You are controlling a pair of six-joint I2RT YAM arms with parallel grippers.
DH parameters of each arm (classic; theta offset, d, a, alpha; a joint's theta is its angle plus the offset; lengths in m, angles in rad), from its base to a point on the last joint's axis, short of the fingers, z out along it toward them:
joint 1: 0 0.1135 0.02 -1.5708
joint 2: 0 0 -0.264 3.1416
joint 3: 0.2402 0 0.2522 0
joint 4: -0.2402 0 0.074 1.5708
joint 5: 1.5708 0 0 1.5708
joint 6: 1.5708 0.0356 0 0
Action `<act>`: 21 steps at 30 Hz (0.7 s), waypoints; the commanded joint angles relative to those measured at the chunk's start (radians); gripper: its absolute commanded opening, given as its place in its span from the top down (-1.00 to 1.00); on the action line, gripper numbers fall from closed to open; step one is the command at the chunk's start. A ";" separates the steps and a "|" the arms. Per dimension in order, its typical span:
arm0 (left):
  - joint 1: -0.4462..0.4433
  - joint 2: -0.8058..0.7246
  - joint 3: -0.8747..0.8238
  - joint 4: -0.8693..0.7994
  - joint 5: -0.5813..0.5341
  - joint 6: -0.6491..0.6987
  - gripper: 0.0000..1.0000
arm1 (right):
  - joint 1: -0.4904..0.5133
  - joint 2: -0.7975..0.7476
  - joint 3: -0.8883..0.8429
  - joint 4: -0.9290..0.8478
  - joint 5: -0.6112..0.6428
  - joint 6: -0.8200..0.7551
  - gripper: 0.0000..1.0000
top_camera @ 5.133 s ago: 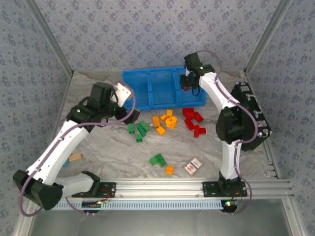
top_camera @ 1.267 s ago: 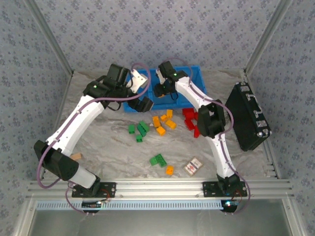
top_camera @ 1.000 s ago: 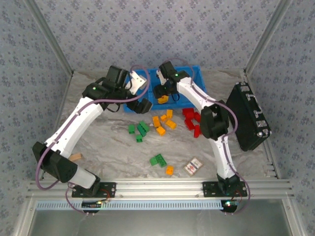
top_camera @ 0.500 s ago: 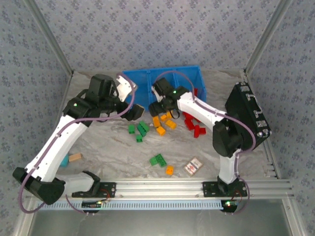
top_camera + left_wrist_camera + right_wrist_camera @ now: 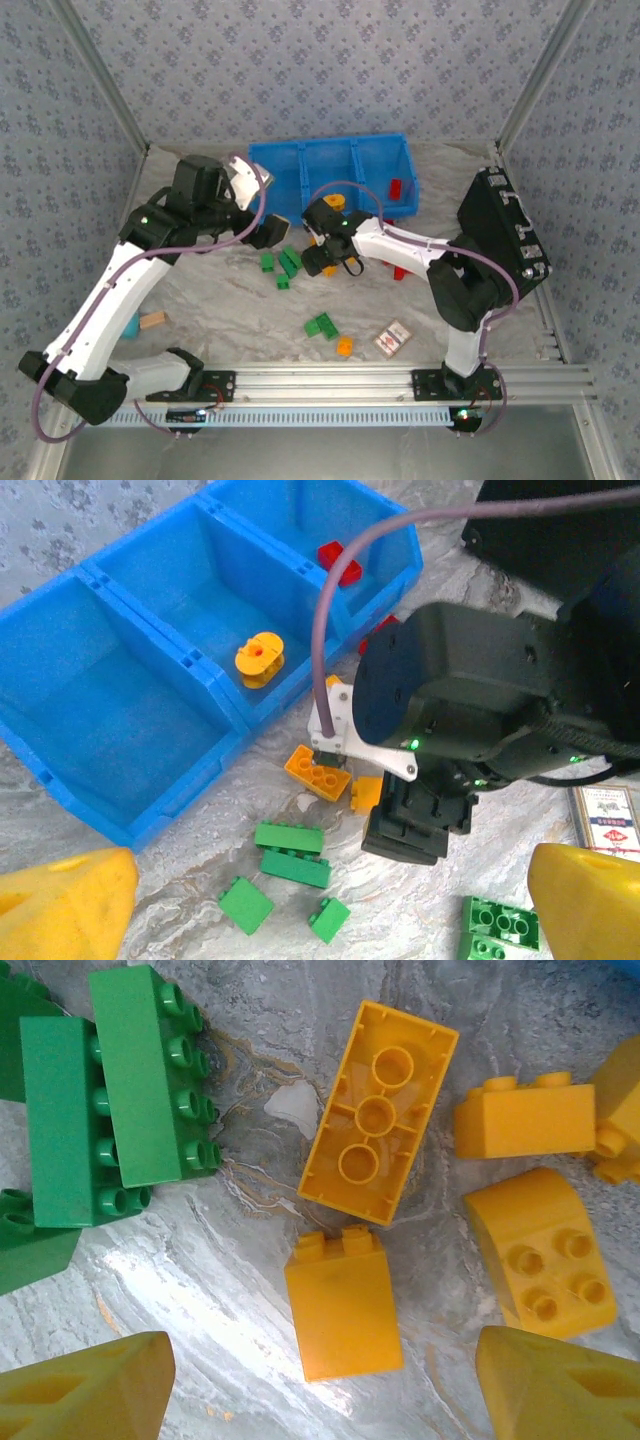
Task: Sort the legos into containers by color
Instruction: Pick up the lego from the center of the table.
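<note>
Marbled grey tabletop [image 5: 230, 300] ran between papered walls, with the blue bin [image 5: 268, 170] at the far side and the black case [image 5: 505, 235] propped on the right.

Sorting looked barely begun. From the left wrist view, the middle compartment held the ring-shaped orange-yellow brick [image 5: 259, 659], the right compartment held one red brick [image 5: 340, 562], and no brick could be seen in the left compartment.

Everything else lay loose on the table:
- green bricks [image 5: 285, 265] clustered just in front of the bin, with a green pair [image 5: 321, 325] nearer the arms
- several orange-yellow bricks beneath the right arm, plus one more [image 5: 344, 346] near the front
- red bricks [image 5: 400, 272], partly hidden behind the right arm

The right gripper [image 5: 320, 1385] hung low over the orange-yellow group with its fingers spread wide and holding nothing. A small orange-yellow brick [image 5: 343, 1305] lay between them, touched by neither, and an upturned long brick [image 5: 380, 1110] lay just beyond it. That small brick seemed the likely next pick, bound for the middle compartment.

The left gripper [image 5: 325, 900] hovered above the green bricks, jaws fully apart and empty.

As for writing, the red-and-white card [image 5: 605, 820] carried some print, but it was too small to read – no lettering could be made out on the brick studs, the bin or the arms
</note>
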 commanded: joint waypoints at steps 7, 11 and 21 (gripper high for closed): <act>0.002 -0.026 0.082 -0.066 -0.046 0.019 -1.00 | 0.015 0.062 -0.024 0.077 0.029 0.023 -0.52; 0.002 -0.029 0.093 -0.079 -0.066 0.031 -1.00 | 0.016 0.093 -0.019 0.071 0.048 0.020 -0.43; 0.002 -0.041 0.094 -0.091 -0.057 0.033 -1.00 | 0.019 0.123 -0.053 0.067 0.078 0.036 -0.07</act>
